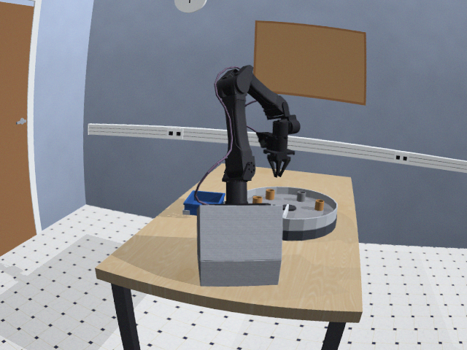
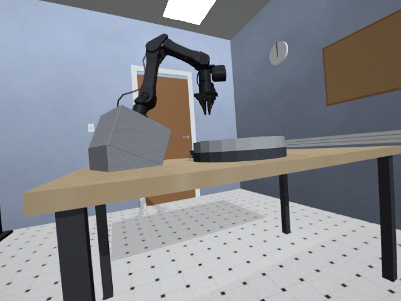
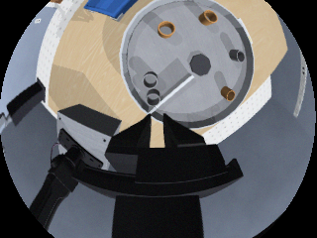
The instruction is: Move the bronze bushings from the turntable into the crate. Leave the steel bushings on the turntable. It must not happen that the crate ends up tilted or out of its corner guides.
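The round grey turntable stands on the wooden table to the right of the arm's base. On it are three bronze bushings and three steel bushings. The wrist view shows the turntable from above, with bronze bushings and dark steel bushings. My gripper hangs high above the turntable's near-left part, pointing down, shut and empty.
A large grey box stands on the table in front of the arm's base and hides part of the turntable's left edge. A white divider wall runs from the turntable's hub to its rim. In the low side view the rim hides the bushings.
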